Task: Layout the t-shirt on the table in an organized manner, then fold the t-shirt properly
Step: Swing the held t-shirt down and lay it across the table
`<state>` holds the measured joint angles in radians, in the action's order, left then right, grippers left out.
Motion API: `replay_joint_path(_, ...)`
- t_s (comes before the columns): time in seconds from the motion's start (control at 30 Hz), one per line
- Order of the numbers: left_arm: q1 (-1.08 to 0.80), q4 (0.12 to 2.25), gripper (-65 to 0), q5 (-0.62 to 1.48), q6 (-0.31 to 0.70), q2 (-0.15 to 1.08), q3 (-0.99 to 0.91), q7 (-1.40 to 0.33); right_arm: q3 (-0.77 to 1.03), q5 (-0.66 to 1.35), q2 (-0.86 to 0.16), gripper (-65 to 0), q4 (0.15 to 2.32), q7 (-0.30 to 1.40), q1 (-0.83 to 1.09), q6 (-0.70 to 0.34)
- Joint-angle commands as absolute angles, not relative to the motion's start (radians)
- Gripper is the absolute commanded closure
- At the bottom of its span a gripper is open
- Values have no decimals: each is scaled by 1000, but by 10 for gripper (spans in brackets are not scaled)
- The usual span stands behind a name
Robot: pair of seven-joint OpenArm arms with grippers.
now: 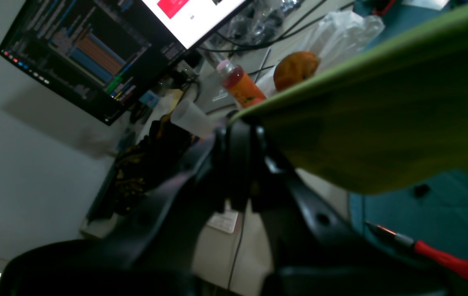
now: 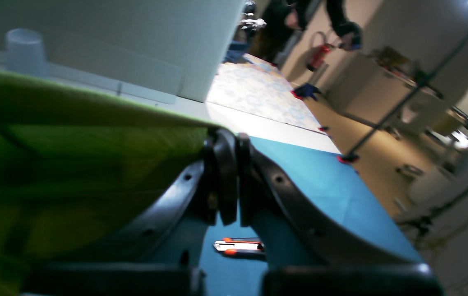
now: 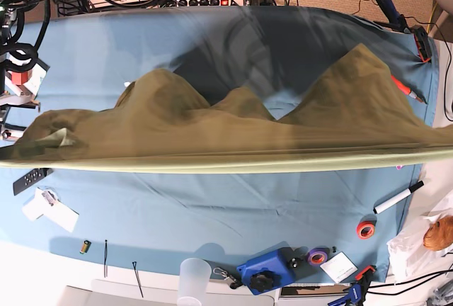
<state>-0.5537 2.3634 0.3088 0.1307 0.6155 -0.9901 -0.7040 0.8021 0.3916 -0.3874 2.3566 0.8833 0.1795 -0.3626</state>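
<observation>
Both black grippers, left (image 1: 240, 164) and right (image 2: 229, 181), are pinching the olive-green cotton t-shirt (image 3: 233, 132), stretching it from 9 to 3 o'clock above the blue-draped table (image 3: 212, 214).

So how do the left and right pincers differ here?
The left pincer pinches the t-shirt with desk clutter behind it and a red-handled tool on the table nearby; the right pincer pinches it above a utility knife. Both are shut on the stretched fabric edge.
</observation>
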Motion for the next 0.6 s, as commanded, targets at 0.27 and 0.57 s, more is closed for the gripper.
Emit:
replay_joint_path(0.27,-557,2356,0,324,107,668,-1018,-677,822,326,-410,0,2356,861,140,-318)
replay_joint_path(0.57,-554,2243,0,345,144,810,-1018,-635,687,321,-448,0,2312,854,75,-321)
